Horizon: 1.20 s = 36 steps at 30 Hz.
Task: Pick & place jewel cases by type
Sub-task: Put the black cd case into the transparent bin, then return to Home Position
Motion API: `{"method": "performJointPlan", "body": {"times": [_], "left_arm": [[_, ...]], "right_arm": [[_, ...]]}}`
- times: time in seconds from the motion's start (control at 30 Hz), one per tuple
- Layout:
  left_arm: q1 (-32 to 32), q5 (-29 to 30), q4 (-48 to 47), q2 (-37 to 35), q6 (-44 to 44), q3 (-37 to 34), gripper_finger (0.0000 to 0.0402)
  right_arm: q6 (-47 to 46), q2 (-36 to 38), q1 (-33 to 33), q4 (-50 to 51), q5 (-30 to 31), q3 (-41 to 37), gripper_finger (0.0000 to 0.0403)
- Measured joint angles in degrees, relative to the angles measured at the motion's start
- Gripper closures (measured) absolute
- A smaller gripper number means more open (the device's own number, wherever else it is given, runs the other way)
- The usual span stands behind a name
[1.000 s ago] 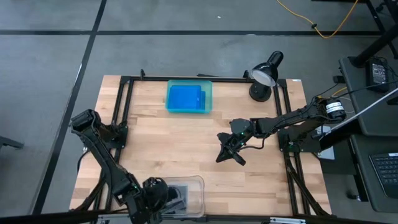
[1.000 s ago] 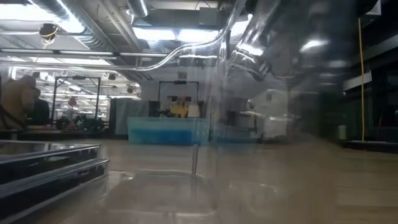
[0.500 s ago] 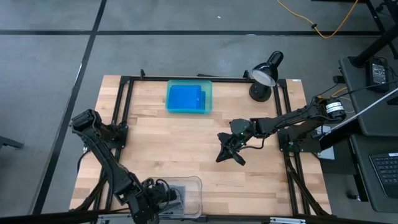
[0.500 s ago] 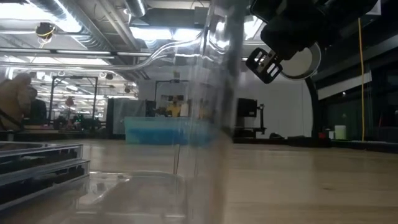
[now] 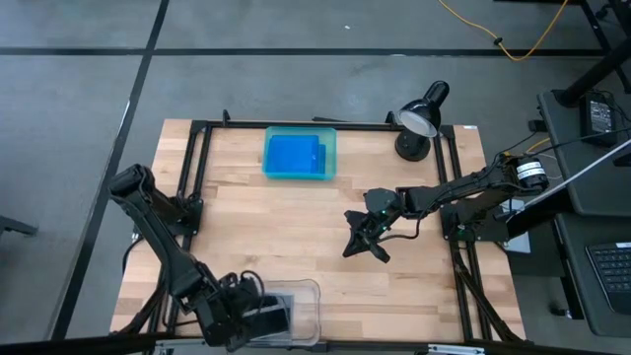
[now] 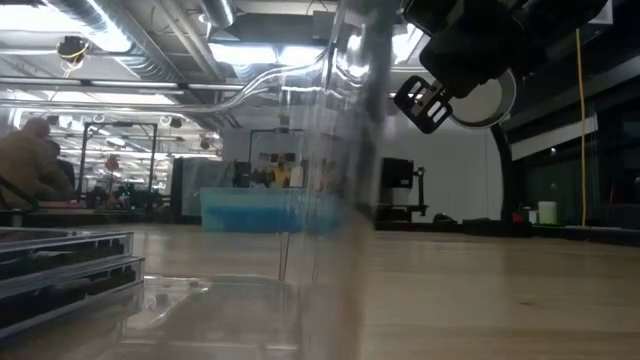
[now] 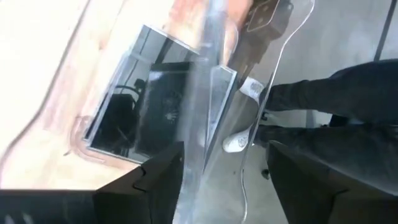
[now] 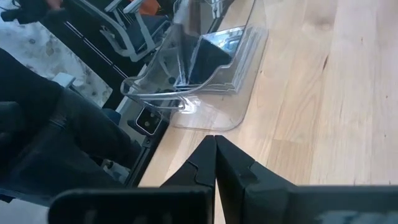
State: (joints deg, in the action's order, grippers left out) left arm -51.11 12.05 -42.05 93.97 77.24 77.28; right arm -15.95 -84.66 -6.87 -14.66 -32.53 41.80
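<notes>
The wooden bench (image 5: pixel 296 237) carries two trays set well apart: a teal-green tray (image 5: pixel 300 154) at the far edge, a little left of centre, and a clear plastic tray (image 5: pixel 308 308) at the near edge on the left. Bright blue jewel cases (image 5: pixel 296 154) lie flat inside the teal-green tray, stacked so I cannot count them. Dark grey jewel cases (image 7: pixel 134 112) lie glossy and flat in the clear tray; from bench level they show as a low stack (image 6: pixel 70 265) of thin edges behind its wall. The left arm reaches down the left side of the bench to the near edge, and its left hand (image 5: pixel 258 318) sits over the clear tray, fingers (image 7: pixel 155 183) apart and holding nothing, with the tray's upright wall between them. The right arm stretches in from the right side, and its right hand (image 5: pixel 363 245) hangs over bare wood right of centre, well clear of both trays, its fingers (image 8: pixel 239 174) pressed together with nothing in them. A black desk lamp (image 5: pixel 419 118) stands at the far right corner.
</notes>
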Motion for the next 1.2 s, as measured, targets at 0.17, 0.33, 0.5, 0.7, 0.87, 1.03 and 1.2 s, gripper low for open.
{"method": "performJointPlan", "body": {"times": [0.17,0.33,0.5,0.7,0.87,1.03,1.2], "left_arm": [[0.75,0.28,-2.42,-3.43,0.04,0.04,0.0181],[1.14,2.36,-6.94,-7.43,0.01,0.04,0.0181],[0.74,13.65,-10.7,-11.82,0.01,0.04,0.0181],[-0.17,32.71,-16.27,-17.84,-0.75,0.07,0.0192],[-0.58,40.76,-18.2,-23.23,-8.97,0.09,0.0246],[0.4,40.48,-18.2,-29.49,-21.28,0.09,0.0359],[3.51,41.59,-18.18,-36.03,-30.53,0.11,0.0398]], "right_arm": [[0.87,0.0,0.0,0.13,-0.02,0.0,0.0393],[1.28,0.0,0.0,1.41,-0.02,0.0,0.0393],[1.17,0.0,0.0,3.09,-0.02,0.0,0.0393],[-1.56,1.66,-0.02,3.3,5.99,0.09,0.0393],[4.02,8.07,0.7,11.14,8.33,5.67,0.0393],[14.55,14.88,6.73,27.91,10.02,18.01,0.0393],[25.02,19.63,15.79,45.52,18.69,29.58,0.0393]]}}
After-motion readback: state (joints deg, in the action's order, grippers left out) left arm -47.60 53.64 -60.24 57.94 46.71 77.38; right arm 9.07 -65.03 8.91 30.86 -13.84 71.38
